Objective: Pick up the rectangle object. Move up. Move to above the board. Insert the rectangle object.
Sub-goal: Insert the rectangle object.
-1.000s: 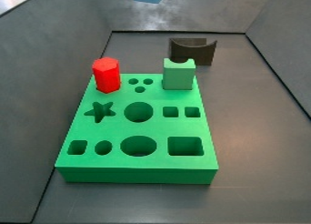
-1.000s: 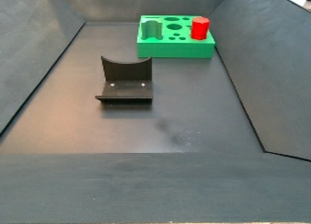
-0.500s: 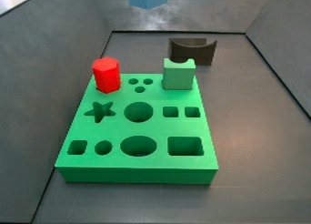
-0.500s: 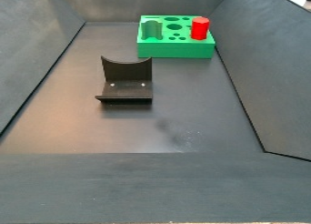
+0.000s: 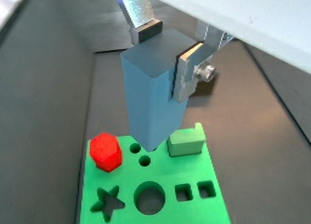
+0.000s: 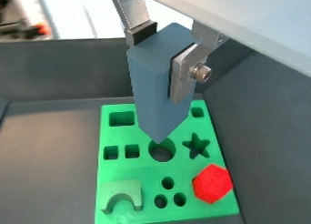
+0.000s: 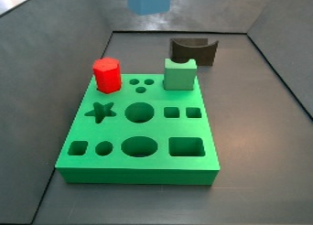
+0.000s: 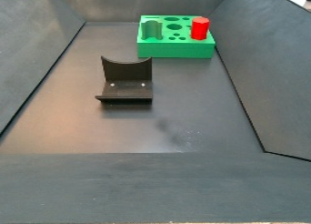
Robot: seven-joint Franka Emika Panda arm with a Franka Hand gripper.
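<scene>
My gripper (image 5: 165, 47) is shut on the rectangle object (image 5: 148, 91), a tall light-blue block that hangs upright between the silver fingers (image 5: 188, 68). Both wrist views show it, gripper (image 6: 165, 47) and block (image 6: 155, 86) alike. Its lower end hangs above the bright-green board (image 5: 209, 208), over the small round holes between the red prism and the light-green block. In a side view only the block's lower end (image 7: 150, 0) shows, high above the board (image 7: 123, 128). The gripper itself is out of both side views.
A red hexagonal prism (image 7: 106, 75) and a light-green cube-like block (image 7: 181, 73) stand in the board's far row. The dark fixture (image 7: 192, 50) stands on the grey floor behind the board, and also shows in a side view (image 8: 124, 80). Sloping grey walls enclose the floor.
The light-blue block's lower end has come further into the side view from the top edge, lower in the picture. Board, prism and cube have not moved.
</scene>
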